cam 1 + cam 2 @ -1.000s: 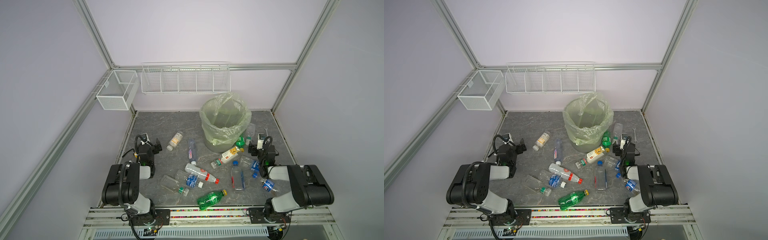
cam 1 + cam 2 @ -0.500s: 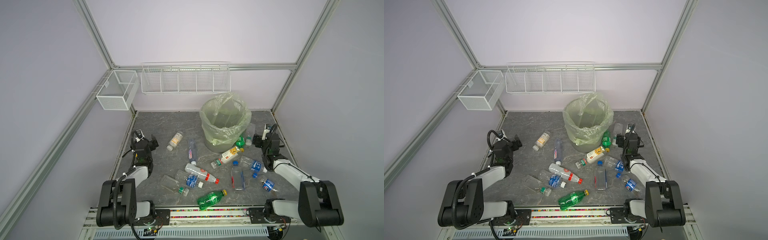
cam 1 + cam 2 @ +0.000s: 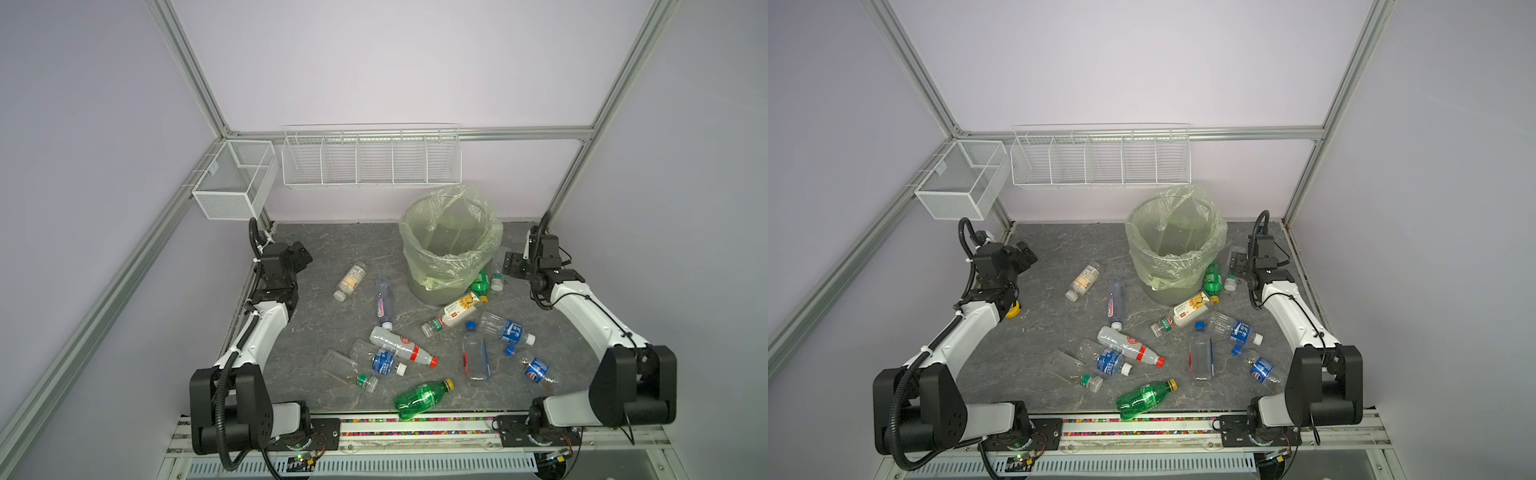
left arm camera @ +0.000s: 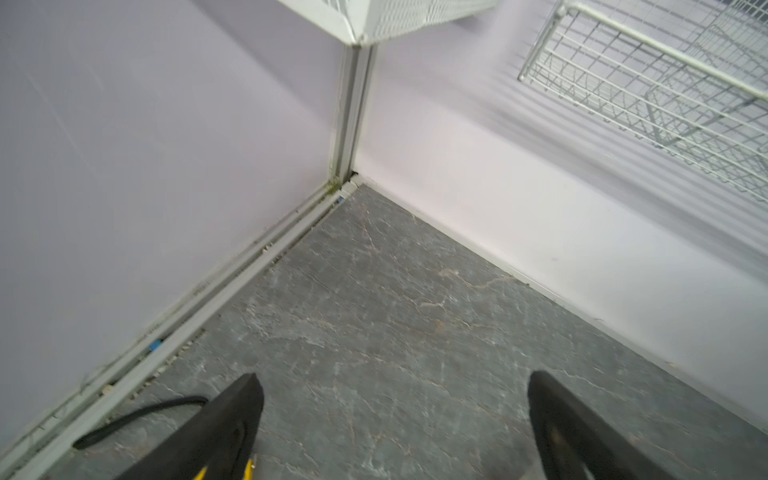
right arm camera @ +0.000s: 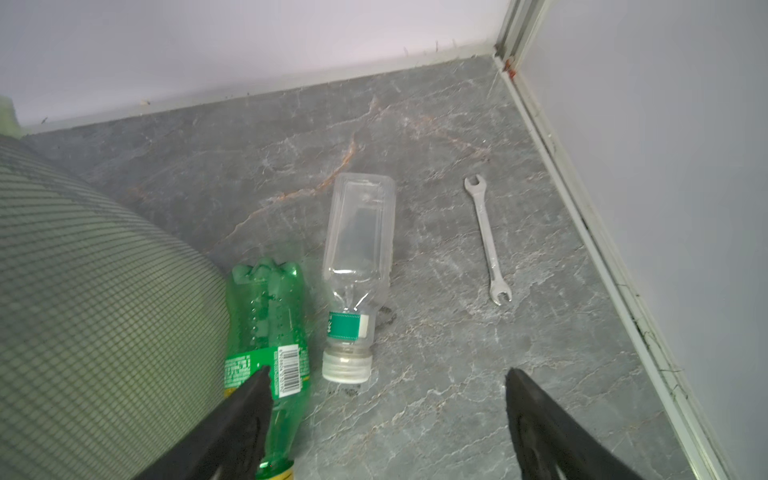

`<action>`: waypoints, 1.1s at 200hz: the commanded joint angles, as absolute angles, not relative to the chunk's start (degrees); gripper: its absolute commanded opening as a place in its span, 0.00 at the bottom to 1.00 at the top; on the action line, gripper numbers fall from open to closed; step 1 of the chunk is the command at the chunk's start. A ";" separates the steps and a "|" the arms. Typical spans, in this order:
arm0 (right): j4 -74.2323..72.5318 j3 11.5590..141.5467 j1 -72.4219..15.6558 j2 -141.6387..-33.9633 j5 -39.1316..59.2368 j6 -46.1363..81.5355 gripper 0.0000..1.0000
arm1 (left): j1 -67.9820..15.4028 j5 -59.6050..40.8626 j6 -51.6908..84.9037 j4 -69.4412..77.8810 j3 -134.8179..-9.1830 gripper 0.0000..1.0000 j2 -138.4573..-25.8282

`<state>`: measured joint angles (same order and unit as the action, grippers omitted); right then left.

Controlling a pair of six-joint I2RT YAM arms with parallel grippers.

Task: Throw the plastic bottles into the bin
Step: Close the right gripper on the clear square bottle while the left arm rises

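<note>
The bin (image 3: 432, 291) (image 3: 1163, 291), grey with a pale green bag, stands at the back of the grey floor. Several plastic bottles lie in front of it and beside it, among them a green one (image 3: 419, 398) near the front edge. My right gripper (image 3: 511, 266) (image 5: 386, 374) hangs open, holding nothing, just right of the bin, over a second green bottle (image 5: 266, 316) and a clear white-capped bottle (image 5: 357, 257). My left gripper (image 3: 301, 255) (image 4: 395, 380) is open over bare floor near the back left corner, far from any bottle.
A steel wrench (image 5: 488, 241) lies beyond the clear bottle, near the right wall. Two white wire baskets (image 3: 372, 160) (image 3: 232, 183) hang on the back and left walls. A yellow object (image 3: 1014, 309) lies under the left arm.
Both arms have unfolded and reached toward the back of the floor. The right gripper has come up beside the bin. Both grippers stayed open and no bottle has moved.
</note>
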<state>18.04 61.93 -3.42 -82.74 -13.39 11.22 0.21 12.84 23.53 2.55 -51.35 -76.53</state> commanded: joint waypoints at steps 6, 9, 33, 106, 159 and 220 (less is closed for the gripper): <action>26.00 65.43 -2.82 -84.67 -9.47 13.18 0.89 | 0.00 4.91 29.85 -9.00 -53.79 0.99 -77.94; 26.29 65.81 -2.70 -84.93 -9.15 13.26 0.89 | 0.00 4.51 30.16 -9.75 -54.02 0.99 -77.91; 28.90 68.95 -2.20 -87.67 -8.50 13.65 0.89 | -0.09 0.17 31.89 -13.41 -54.52 0.99 -77.85; 30.15 77.25 -0.10 -99.37 -3.05 16.02 0.89 | -0.71 -0.36 34.14 -13.26 -49.93 0.99 -72.67; 31.22 83.59 0.31 -108.14 -2.67 17.08 0.90 | -0.79 2.37 33.69 -5.62 -44.44 0.99 -70.41; 31.36 90.25 0.79 -115.31 -3.01 17.99 0.94 | -0.79 1.64 34.37 -4.41 -44.19 0.99 -71.02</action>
<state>30.37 87.13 0.38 -112.97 -3.38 16.82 -0.51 1.26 33.41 -5.91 -44.45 -70.96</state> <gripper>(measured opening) 0.934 0.991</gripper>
